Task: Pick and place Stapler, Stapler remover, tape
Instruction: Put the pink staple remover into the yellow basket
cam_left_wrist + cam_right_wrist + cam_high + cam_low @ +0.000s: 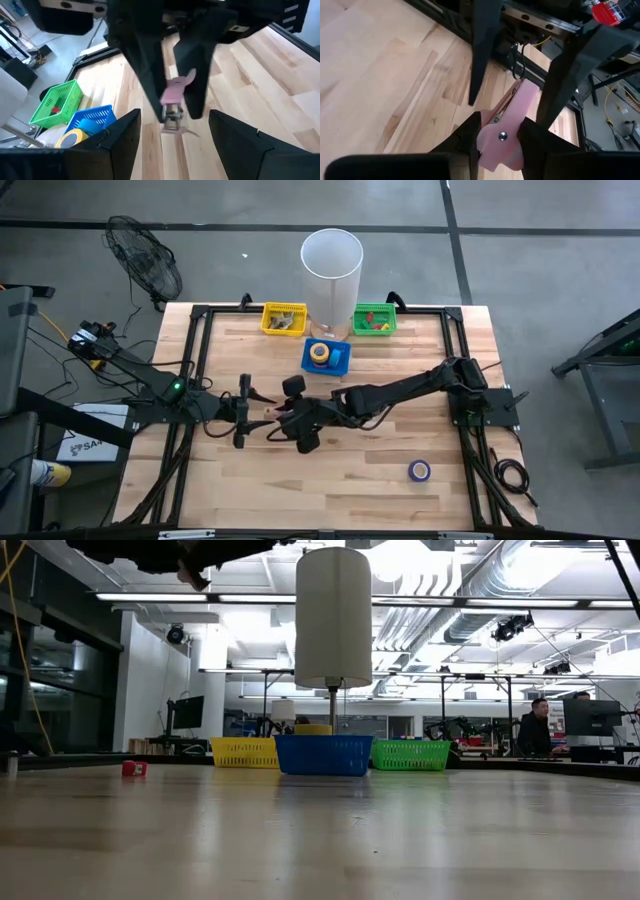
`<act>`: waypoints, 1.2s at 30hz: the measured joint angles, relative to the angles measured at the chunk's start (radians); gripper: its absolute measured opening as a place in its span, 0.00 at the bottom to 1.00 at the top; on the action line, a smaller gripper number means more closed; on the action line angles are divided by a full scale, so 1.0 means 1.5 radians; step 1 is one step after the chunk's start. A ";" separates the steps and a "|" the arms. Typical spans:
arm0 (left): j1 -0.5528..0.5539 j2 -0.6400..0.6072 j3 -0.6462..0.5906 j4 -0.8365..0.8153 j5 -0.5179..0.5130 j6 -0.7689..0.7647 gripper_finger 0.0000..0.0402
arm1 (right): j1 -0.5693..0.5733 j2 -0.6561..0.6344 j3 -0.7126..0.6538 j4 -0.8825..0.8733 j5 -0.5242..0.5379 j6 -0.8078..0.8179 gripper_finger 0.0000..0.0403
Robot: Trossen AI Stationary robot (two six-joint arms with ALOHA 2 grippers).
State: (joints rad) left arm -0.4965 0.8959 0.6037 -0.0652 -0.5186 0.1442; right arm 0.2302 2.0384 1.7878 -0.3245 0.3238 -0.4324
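remover: we see the pink staple remover [506,131] pinched tight between our right gripper [499,136] fingers
left gripper [243,411]: fingers spread apart, flanking the remover's far end

In the high view both dark arms reach toward the middle of the frame and meet there. The left gripper [262,411] comes in from the left edge with its fingers spread wide apart. The right gripper [283,418] stretches in from the right, elbow bent near the right side, its fingers [470,137] closed together.
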 joint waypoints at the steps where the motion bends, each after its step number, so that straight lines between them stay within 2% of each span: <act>1: 0.000 0.000 0.000 0.000 -0.002 0.000 0.57 | 0.000 0.000 0.000 0.001 -0.001 0.000 0.22; 11: 0.000 0.000 0.000 0.010 -0.006 -0.011 0.55 | 0.000 0.000 -0.003 0.008 -0.002 0.003 0.22; 29: 0.000 0.000 0.000 0.010 -0.002 -0.008 0.10 | -0.001 0.000 -0.003 -0.002 0.000 0.019 0.22; 36: 0.000 -0.001 0.000 0.009 0.020 0.006 0.09 | 0.000 0.001 -0.003 -0.001 -0.003 0.047 0.29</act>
State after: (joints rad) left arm -0.4965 0.8951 0.6037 -0.0520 -0.4889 0.1535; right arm 0.2302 2.0392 1.7840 -0.3265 0.3193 -0.3618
